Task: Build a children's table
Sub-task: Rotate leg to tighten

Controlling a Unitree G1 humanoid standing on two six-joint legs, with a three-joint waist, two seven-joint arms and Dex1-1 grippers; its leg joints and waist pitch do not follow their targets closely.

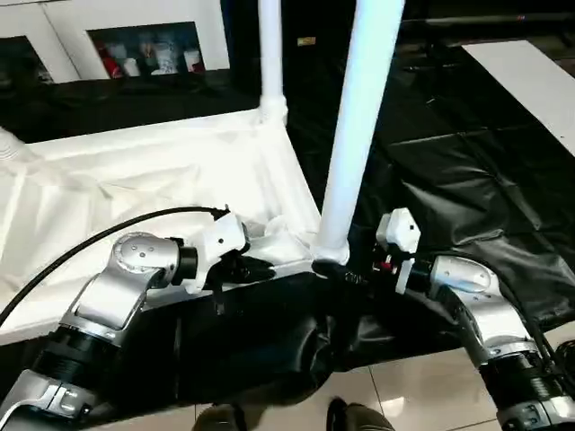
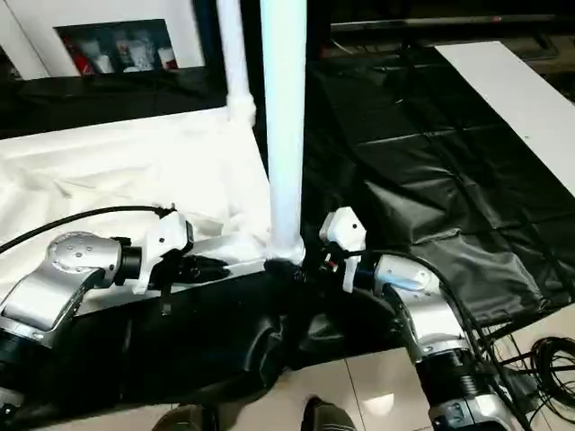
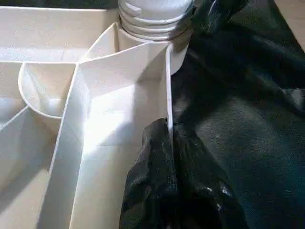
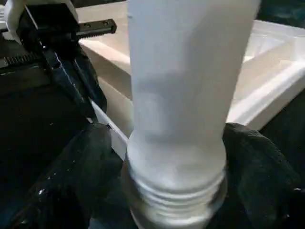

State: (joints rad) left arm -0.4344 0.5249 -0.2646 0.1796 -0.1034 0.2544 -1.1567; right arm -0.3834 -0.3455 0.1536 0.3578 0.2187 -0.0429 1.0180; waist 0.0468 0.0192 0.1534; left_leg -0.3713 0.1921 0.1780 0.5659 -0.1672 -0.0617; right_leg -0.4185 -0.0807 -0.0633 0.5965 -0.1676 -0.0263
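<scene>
Both grippers work the tabletop's (image 1: 135,180) near right corner: left gripper (image 1: 254,267) pinches the rim, right gripper (image 4: 157,157) straddles the leg (image 1: 355,135), fingers spread. An unscrewed leg could topple if released.

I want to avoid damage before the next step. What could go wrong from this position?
1. The near leg shows threads above its corner socket, so it may not be fully seated and could tilt.
2. The right gripper straddles that leg's base with its fingers apart, so moving away could knock it.
3. The left gripper pinches only the tabletop's thin rim, so it may slip.
</scene>
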